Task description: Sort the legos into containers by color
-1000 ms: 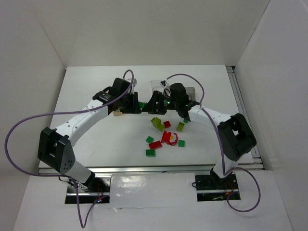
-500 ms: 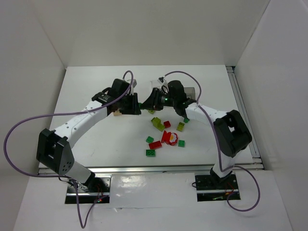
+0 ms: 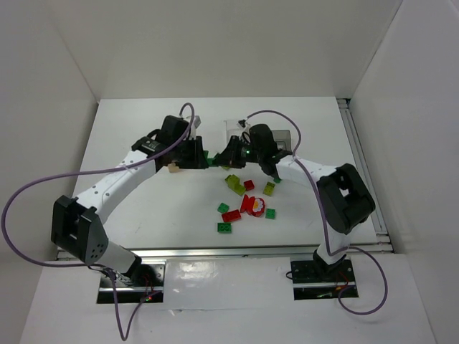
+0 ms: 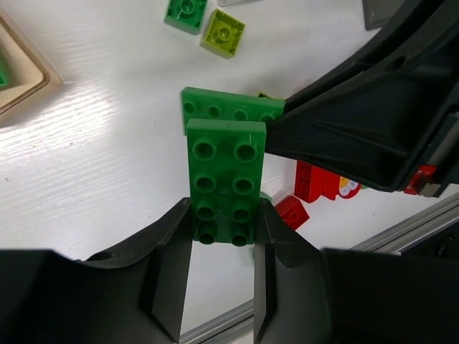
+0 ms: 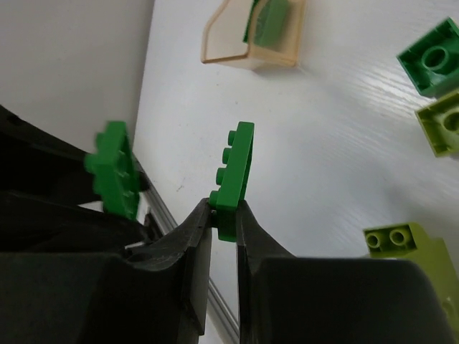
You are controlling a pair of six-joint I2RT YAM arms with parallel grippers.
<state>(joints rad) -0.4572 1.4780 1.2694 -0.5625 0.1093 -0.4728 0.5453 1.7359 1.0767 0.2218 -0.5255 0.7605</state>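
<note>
My left gripper [image 4: 224,215] is shut on the near end of a dark green lego plate [image 4: 224,172], held above the table. My right gripper [image 5: 224,211] is shut on a second, thin green plate [image 5: 235,165], seen edge-on. In the right wrist view the two plates are a small gap apart, the left one [image 5: 115,168] alongside. Both grippers meet at centre back [image 3: 214,158]. The orange-tan container [image 5: 222,44] holds a green lego [image 5: 271,18]. More legos lie loose: yellow-green [image 3: 234,184], red [image 3: 231,216], green [image 3: 225,227].
The clear container [image 3: 234,128] and the dark grey container [image 3: 284,136] stand at the back behind the right arm. A round red piece [image 3: 252,206] lies among the loose bricks. A metal rail [image 3: 215,251] runs along the table's near edge.
My right gripper's jaws have closed onto the thin green plate, and that arm has shifted slightly left toward the left gripper. The left gripper kept its hold.
</note>
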